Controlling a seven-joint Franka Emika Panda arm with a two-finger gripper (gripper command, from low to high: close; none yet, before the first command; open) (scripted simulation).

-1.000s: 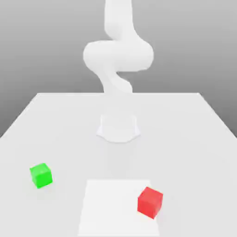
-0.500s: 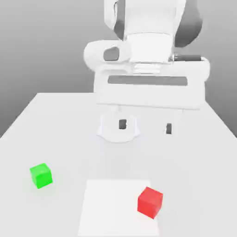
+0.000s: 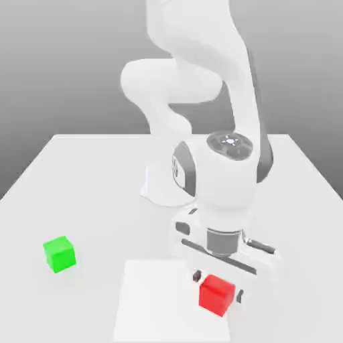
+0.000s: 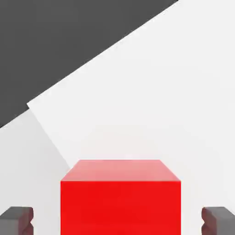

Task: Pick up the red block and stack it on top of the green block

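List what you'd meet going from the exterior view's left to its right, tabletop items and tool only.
Green block, then the white square patch, then the red block. The tool is left out: it overlaps the red block from side to side, so its place in the order is unclear.

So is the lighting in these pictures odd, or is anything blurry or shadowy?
Exterior view: bright, flat light, with the pale tabletop and white arm nearly washed out; a small glint on the arm's dark round cap. Hand view: the red block has a paler top band and a deeper red face, with clean edges and no strong shadow beside it.
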